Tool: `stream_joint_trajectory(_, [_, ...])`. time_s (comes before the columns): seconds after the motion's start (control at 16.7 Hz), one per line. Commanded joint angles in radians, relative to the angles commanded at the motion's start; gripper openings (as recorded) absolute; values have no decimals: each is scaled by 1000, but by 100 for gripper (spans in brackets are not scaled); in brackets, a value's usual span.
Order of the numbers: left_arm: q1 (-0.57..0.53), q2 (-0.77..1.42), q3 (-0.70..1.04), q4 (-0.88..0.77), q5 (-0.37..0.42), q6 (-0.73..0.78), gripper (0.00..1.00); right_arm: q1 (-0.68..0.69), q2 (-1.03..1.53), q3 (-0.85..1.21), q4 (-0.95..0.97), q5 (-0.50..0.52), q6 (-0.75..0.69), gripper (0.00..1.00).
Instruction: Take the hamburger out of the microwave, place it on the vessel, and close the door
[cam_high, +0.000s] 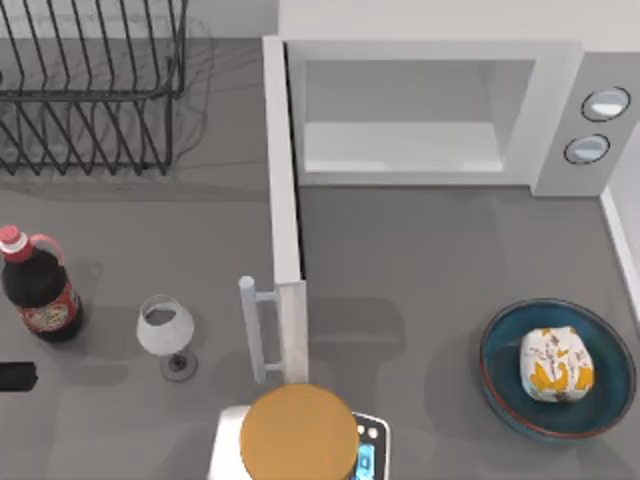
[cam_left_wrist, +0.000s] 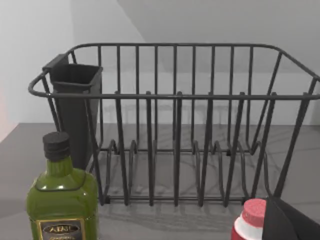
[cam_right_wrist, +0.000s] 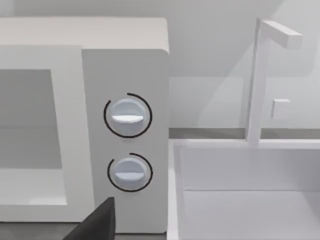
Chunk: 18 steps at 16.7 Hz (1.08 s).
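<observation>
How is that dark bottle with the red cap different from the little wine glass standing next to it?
The dark bottle is taller and near-black, with a red label; the wine glass is shorter and white. The bottle is capped in red and has a handle loop at its neck, while the glass is open-topped on a thin stem with a round foot. Both stand upright on the grey table, left of the open microwave door, close together but apart.

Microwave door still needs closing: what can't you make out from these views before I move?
- Left hand: top view, cut off by the left edge; fingers unreadable.
- Right hand: right wrist view, only a dark corner at the frame edge.
- Door hinge: top view, edge-on, hidden.
- Scale display: top view, cut off by the bottom edge.
</observation>
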Motion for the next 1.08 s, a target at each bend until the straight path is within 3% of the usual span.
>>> stream_joint_trajectory(0.24, [-32, -120, -16, -97, -31, -2, 0, 0, 0, 0, 0, 0, 0, 100])
stream_joint_trajectory(0.6, [-42, -119, 13, -107, -38, -8, 0, 0, 0, 0, 0, 0, 0, 100])
stream_joint_trajectory(0.84, [-132, 33, 132, -175, -96, -77, 0, 0, 0, 0, 0, 0, 0, 100])
stream_joint_trajectory(1.08, [-278, 343, 329, -282, -189, -191, 0, 0, 0, 0, 0, 0, 0, 100])
